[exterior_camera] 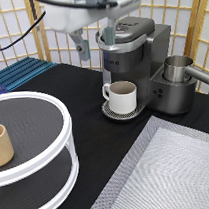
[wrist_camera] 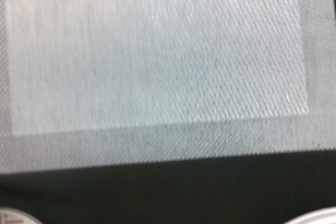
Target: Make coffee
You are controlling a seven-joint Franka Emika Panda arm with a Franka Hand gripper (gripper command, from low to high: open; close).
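My gripper hangs open at the exterior view's top, beside and just in front of the closed lid of the dark grey coffee machine. One of its fingers is left of the machine and the other is against the lid's front edge. Nothing shows between them. A cream mug with a handle stands on the machine's round drip tray. The coffee is out of view. The wrist view shows the grey mat, the black tabletop and the edges of two round things in the bottom corners.
A white two-tier round shelf fills the exterior view's lower left, with a tan handleless cup on its top tier. A steel pitcher sits on the machine's right side. A grey mat lies lower right, and a blue rack far left.
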